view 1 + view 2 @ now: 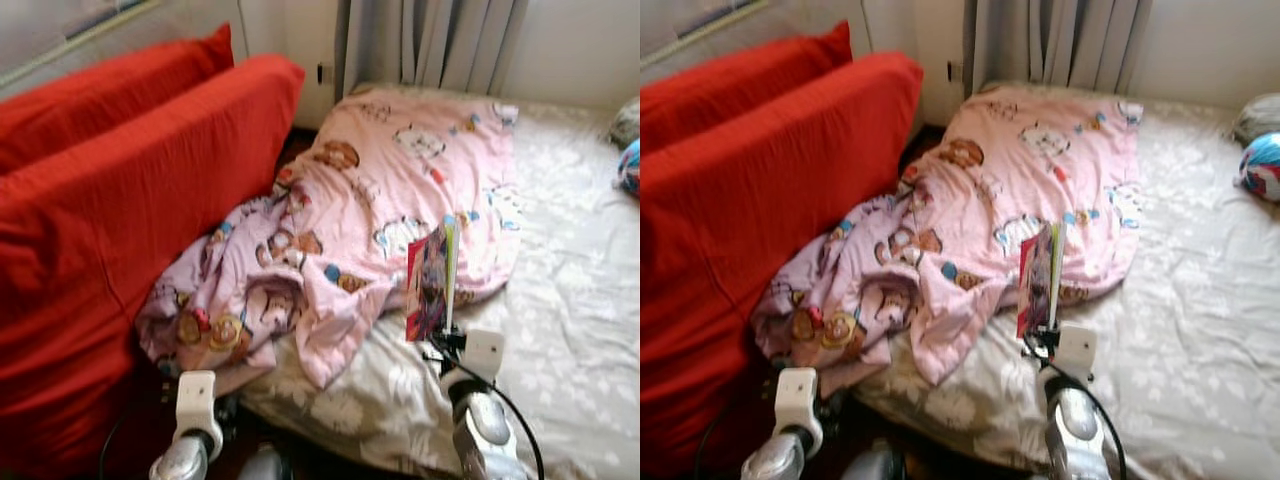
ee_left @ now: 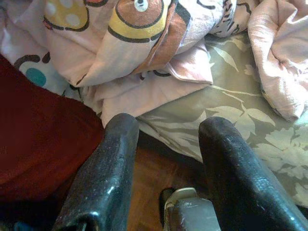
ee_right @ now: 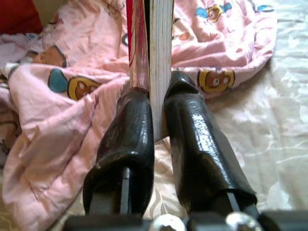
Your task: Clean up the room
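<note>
My right gripper (image 1: 445, 340) is shut on a thin book (image 1: 432, 280) with a red and colourful cover, held upright above the mattress (image 1: 580, 300) by the lower edge of the pink cartoon blanket (image 1: 380, 200). In the right wrist view the book (image 3: 154, 48) stands pinched between the two black fingers (image 3: 130, 130). My left gripper (image 2: 166, 130) is open and holds nothing, low at the mattress's near corner, by the crumpled end of the blanket (image 2: 144, 53).
A red sofa cushion (image 1: 110, 230) stands along the left, close to the left arm. Grey curtains (image 1: 430, 40) hang behind the bed. A blue and red ball (image 1: 1262, 165) lies at the far right of the mattress. Wooden floor (image 2: 149, 183) shows below the left gripper.
</note>
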Robot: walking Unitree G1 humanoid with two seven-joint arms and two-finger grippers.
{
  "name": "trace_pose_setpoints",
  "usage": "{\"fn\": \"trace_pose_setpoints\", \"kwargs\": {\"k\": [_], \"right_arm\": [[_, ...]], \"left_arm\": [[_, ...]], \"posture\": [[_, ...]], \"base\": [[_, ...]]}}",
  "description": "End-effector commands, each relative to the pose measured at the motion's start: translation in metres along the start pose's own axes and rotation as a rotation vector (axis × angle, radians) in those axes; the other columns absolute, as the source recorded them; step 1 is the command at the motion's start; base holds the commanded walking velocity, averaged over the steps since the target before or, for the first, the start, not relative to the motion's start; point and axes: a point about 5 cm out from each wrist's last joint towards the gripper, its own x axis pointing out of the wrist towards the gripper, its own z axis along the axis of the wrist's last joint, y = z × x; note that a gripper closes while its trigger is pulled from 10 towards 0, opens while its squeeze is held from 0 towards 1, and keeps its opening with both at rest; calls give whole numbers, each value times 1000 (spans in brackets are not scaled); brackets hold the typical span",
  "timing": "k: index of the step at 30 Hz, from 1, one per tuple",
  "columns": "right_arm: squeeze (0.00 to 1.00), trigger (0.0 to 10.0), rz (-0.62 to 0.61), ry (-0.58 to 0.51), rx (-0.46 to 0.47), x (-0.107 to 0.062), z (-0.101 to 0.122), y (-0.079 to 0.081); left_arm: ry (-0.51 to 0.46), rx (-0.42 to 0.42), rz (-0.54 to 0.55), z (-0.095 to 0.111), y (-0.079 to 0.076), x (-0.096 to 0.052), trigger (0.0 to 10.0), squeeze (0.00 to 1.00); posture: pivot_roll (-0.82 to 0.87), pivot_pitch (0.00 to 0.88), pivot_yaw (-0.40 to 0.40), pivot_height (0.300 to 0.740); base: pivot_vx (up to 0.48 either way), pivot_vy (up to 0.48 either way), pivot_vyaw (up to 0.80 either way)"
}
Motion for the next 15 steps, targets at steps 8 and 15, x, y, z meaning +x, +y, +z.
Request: {"fn": "trace_pose_setpoints", "kwargs": {"k": [8, 15], "right_arm": [[0, 10000, 18, 5, -7, 5, 2, 8], [0, 10000, 21, 19, 3, 5, -1, 9]], "left_arm": [[125, 10, 34, -24, 9, -6, 10000, 0], [166, 2, 47, -31, 10, -9, 10000, 0]], "posture": [[-5, 22, 27, 709], [-1, 18, 24, 709]], "base": [[0, 0, 0], [0, 0, 0]]}}
